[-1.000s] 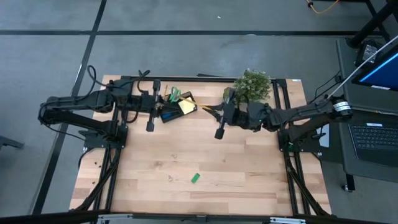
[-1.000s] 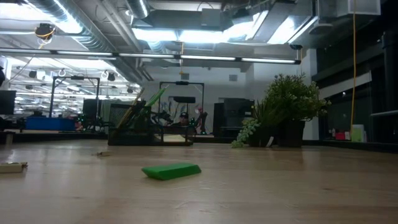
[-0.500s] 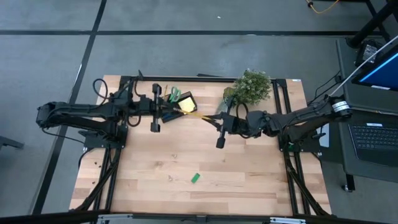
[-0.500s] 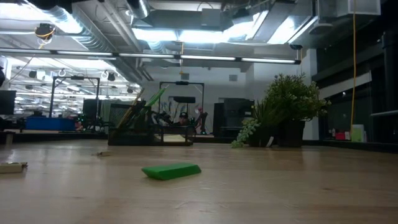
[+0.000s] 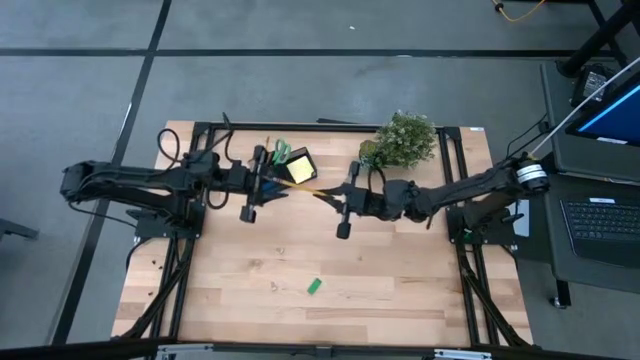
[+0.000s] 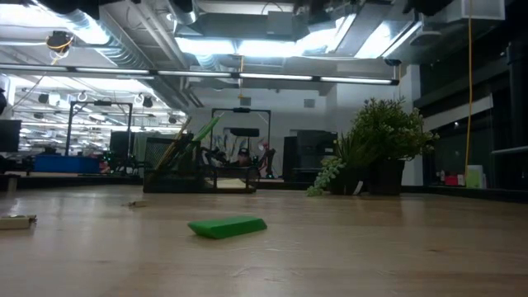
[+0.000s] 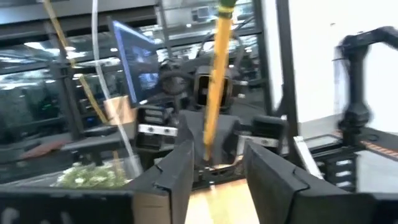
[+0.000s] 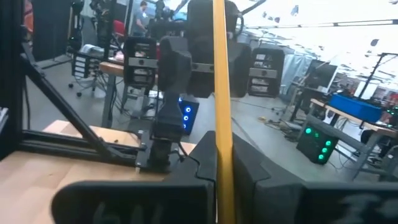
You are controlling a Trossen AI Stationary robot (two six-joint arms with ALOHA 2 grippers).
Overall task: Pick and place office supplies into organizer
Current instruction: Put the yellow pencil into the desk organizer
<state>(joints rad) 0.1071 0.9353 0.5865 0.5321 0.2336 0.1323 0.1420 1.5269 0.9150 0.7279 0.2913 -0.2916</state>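
A: High view, what do you see at the tips?
B: Your right gripper (image 5: 330,196) and left gripper (image 5: 274,187) face each other over the far half of the table (image 5: 400,290). A yellow pencil (image 5: 312,189) bridges them. The left one is held high above the table; scissors (image 5: 281,151) and a sticky pad (image 5: 300,168) are at the organizer. The green block (image 5: 314,286) lies alone near the front edge, well apart from both arms.

A: Low view?
B: Neither gripper shows. You get the green block (image 6: 228,226) flat on the wood, the organizer (image 6: 177,169) far back, and the plant (image 6: 388,140) off to the side.

A: Left wrist?
B: Your left gripper (image 7: 214,158) has its jaws partly open. The pencil (image 7: 214,81) runs above the fingers; can't tell whether it touches either finger.

A: Right wrist?
B: Your right gripper (image 8: 222,155) is clamped narrow on the pencil (image 8: 219,62), which sticks straight out from between the fingers.
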